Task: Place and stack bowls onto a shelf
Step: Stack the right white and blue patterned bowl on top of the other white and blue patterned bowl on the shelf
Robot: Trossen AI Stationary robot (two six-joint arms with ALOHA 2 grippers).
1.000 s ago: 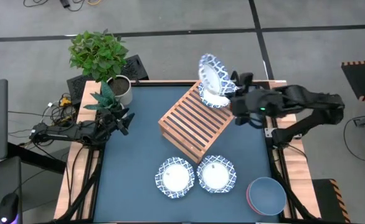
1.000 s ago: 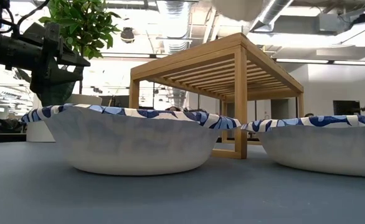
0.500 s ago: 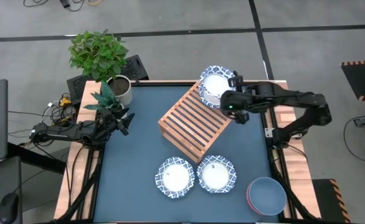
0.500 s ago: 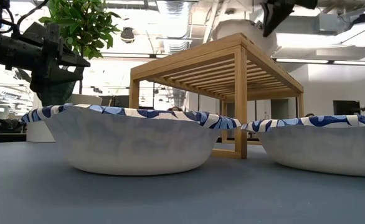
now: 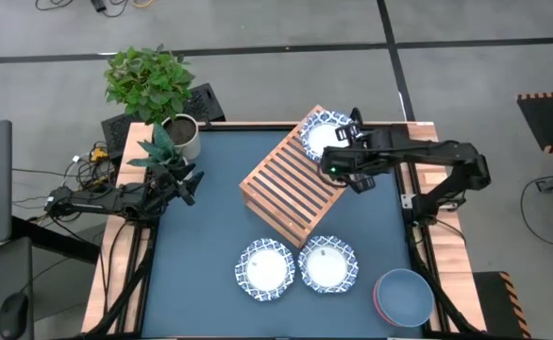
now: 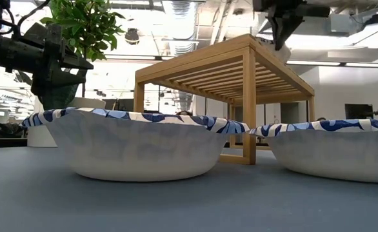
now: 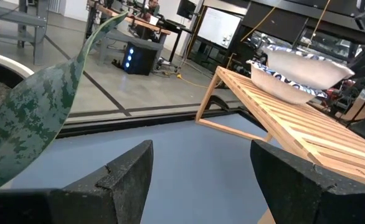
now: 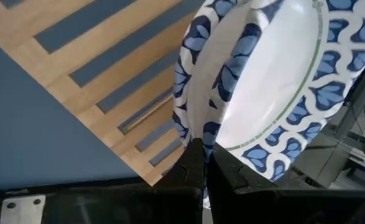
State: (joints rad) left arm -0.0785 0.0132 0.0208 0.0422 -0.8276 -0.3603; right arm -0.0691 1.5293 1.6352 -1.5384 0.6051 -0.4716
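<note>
On the blue worktop point(image 5: 210, 217), the right hand point(image 5: 336, 161) pinches a patterned bowl point(image 5: 326, 135) over the shelf point(image 5: 291, 189) corner.

We see a dark blue surface point(image 5: 210, 227) edged in pale wood. On it sits a light-brown slatted wooden shelf point(image 5: 291, 189). At the shelf's one o'clock corner is a bowl point(image 5: 322, 134) with a white centre and a blue-and-white leaf-patterned rim. Two matching patterned bowls point(image 5: 265, 269) lie at six o'clock. At five o'clock a plain blue bowl point(image 5: 405, 295) sits on a pink-red bowl point(image 5: 377, 304). At ten o'clock, a green leafy plant point(image 5: 149, 80) stands in a white pot point(image 5: 184, 137).
</note>
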